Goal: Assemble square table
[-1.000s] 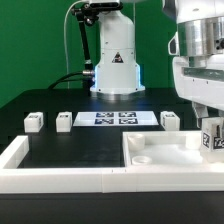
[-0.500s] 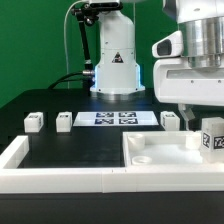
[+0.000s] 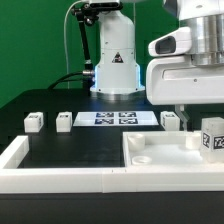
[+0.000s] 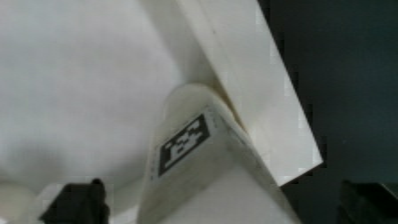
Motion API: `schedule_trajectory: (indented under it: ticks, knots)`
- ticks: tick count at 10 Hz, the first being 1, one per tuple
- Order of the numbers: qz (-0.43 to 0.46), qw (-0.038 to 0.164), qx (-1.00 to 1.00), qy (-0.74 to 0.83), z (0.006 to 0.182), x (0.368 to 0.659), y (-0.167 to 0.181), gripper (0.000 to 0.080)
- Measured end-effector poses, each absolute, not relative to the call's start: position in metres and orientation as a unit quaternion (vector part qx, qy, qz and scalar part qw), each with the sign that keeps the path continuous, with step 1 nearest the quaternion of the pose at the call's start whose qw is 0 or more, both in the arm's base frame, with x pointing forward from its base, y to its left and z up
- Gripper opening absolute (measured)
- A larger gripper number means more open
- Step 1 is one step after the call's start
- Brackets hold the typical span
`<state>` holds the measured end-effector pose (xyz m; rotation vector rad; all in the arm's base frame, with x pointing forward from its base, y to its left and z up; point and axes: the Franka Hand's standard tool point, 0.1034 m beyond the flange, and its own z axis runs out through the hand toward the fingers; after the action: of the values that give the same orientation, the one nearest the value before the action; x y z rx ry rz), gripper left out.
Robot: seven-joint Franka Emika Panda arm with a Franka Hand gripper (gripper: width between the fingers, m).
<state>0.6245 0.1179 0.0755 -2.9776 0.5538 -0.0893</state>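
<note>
Gripper (image 4: 221, 203) wide apart, gripping nothing (tips dark, barely visible). Leg (image 3: 212, 136) stands on slab (image 3: 160, 160) at front corner of bench (image 3: 70, 142), the exterior view's right, partly cut off.

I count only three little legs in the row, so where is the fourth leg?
In the exterior view the fourth leg stands at that view's right edge, at the front of the white slab, well in front of the row's rightmost leg.

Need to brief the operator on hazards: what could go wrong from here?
The open gripper hangs right over the tagged leg standing on the tabletop; a careless descent could knock it over. Whether that leg is seated cannot be told, so it may topple. A loose leg nearby could be bumped too.
</note>
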Motion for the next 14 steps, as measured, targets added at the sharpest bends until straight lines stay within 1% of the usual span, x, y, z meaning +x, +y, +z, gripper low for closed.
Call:
schedule_trajectory:
  ticks: [2,5,6,7,8,9,10,11,14]
  knots:
    - [-0.025,0.053,-0.992,0.111,0.0728,0.6245,0.1156,0.0649]
    - [-0.028,0.038,-0.999,0.023,0.0725,0.6234,0.1208,0.0649]
    - [-0.03,0.03,-0.999,-0.01,0.0726,0.6234,0.1215,0.0649]
    - [-0.032,0.024,-0.999,-0.028,0.0729,0.6238,0.1217,0.0617]
    - [-0.032,0.023,-0.999,-0.033,0.0726,0.624,0.12,0.0617]
    - [-0.032,0.023,-0.999,-0.032,0.0726,0.6241,0.1198,0.0443]
    - [-0.032,0.023,-0.999,-0.032,0.0726,0.6241,0.1197,0.0443]
    - [-0.032,0.023,-0.999,-0.032,0.0726,0.6241,0.1195,0.029]
    - [-0.032,0.024,-0.999,-0.01,0.0726,0.6242,0.1194,0.029]
